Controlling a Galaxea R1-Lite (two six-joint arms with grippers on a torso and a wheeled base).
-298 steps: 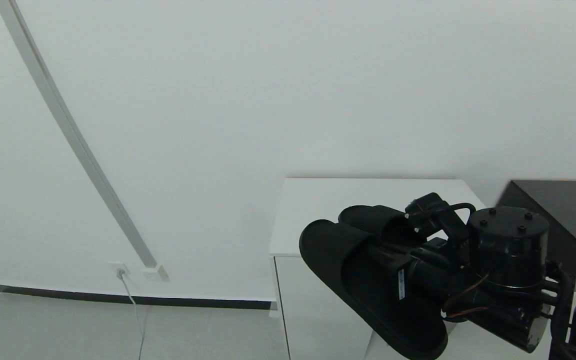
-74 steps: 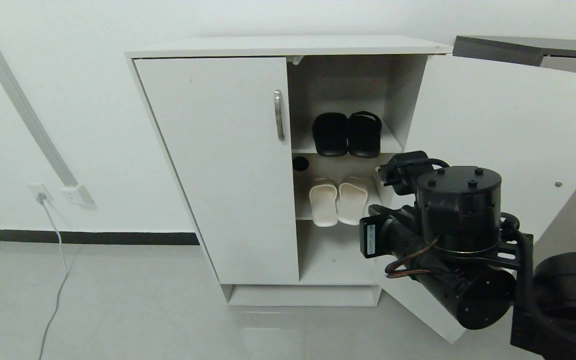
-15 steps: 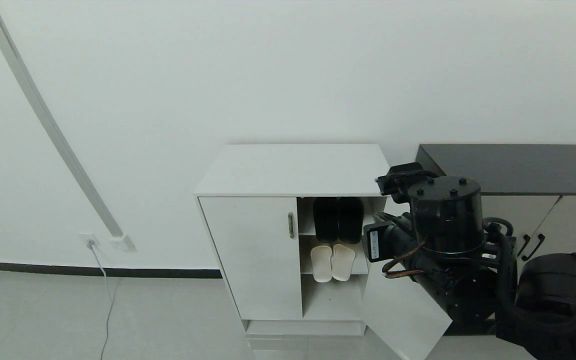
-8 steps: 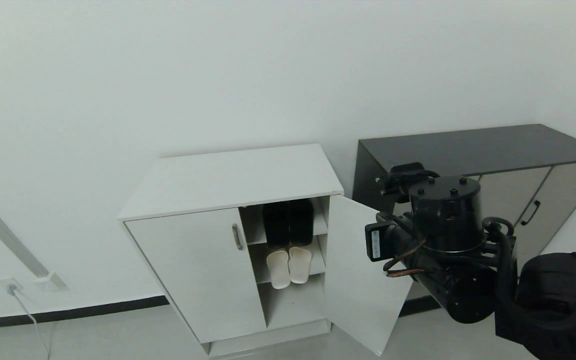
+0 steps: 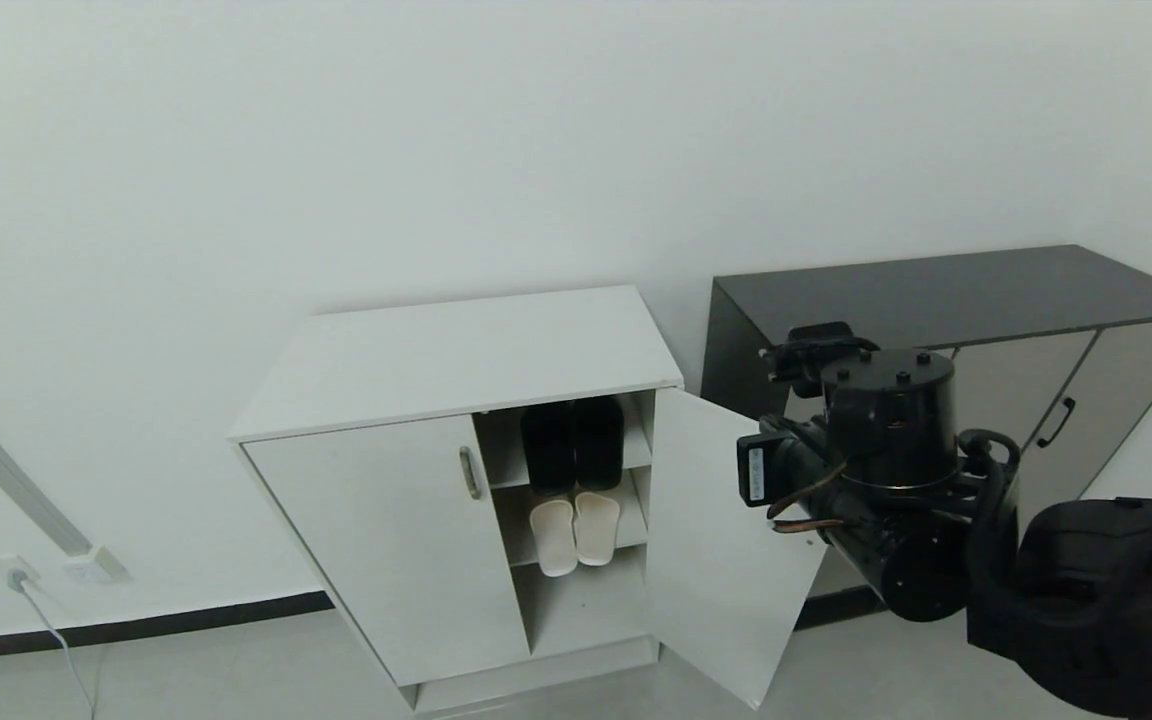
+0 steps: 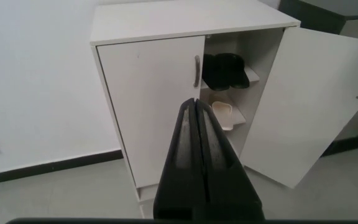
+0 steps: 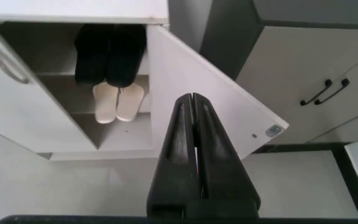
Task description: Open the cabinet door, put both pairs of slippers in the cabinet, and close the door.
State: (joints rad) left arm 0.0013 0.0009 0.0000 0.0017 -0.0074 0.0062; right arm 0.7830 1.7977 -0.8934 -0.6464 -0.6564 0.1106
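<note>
cabinet (image 5: pixel 456 360) with door (image 5: pixel 726 560) open, black slippers (image 5: pixel 573 443) on upper shelf, white slippers (image 5: pixel 574 530) below, left tool (image 6: pixel 196 104) and right tool (image 7: pixel 193 98) closed, empty

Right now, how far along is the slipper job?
Done: black slippers on the upper shelf, white slippers on the one below. In hand: nothing; right gripper and left gripper are shut, empty. Remaining: the cabinet door stands open and needs closing.
</note>
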